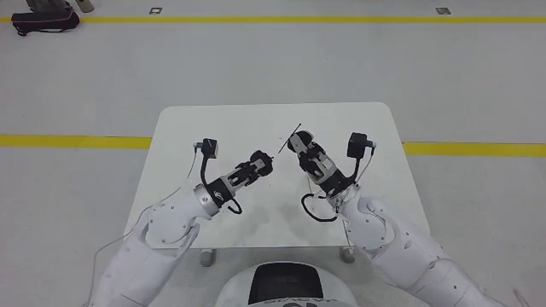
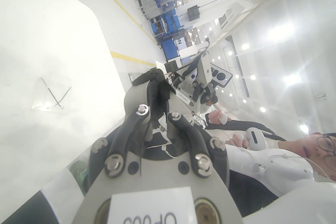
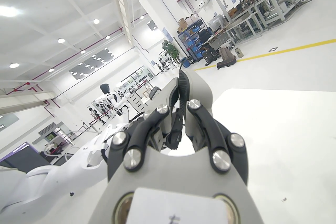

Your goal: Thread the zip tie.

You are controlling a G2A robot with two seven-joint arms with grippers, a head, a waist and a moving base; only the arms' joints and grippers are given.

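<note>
Pinching a black zip tie (image 1: 297,128) in the closed right gripper (image 1: 294,141) above the table (image 1: 196,128); holding the left gripper (image 1: 267,161) (jaws pressed shut) above the table too.

White arms (image 1: 162,230), black cables (image 1: 202,169), grey wrist plates (image 3: 178,183), silver screws (image 3: 219,158)

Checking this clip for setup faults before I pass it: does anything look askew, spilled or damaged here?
Nothing stands out. The zip tie juts slantwise from the shut right gripper toward the left gripper above the table, unbroken as far as shows. A clear bag holding black ties lies on the table.
</note>
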